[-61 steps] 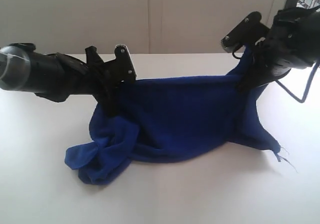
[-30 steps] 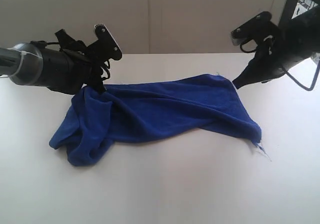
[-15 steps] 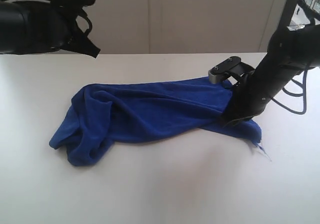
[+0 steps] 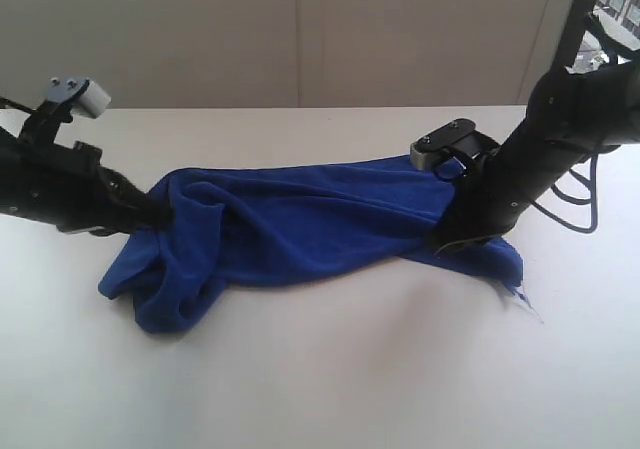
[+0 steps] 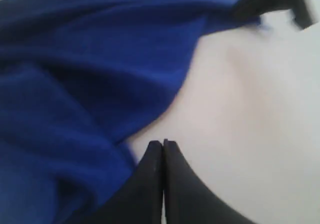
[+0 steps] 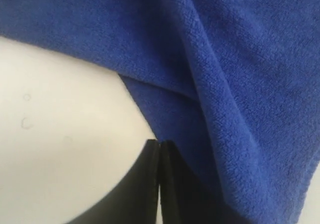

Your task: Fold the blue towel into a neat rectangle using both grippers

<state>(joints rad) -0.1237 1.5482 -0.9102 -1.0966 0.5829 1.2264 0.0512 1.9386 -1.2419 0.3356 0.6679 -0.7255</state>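
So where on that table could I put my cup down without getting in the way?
The wide bare table in front of the blue towel is freest. A narrower bare strip lies behind it, toward the wall. Both towel ends are crowded by the left arm and right arm.

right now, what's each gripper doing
left gripper: closed, no cloth seen in it
right gripper: closed at the edge of the blue towel, grip cannot be told
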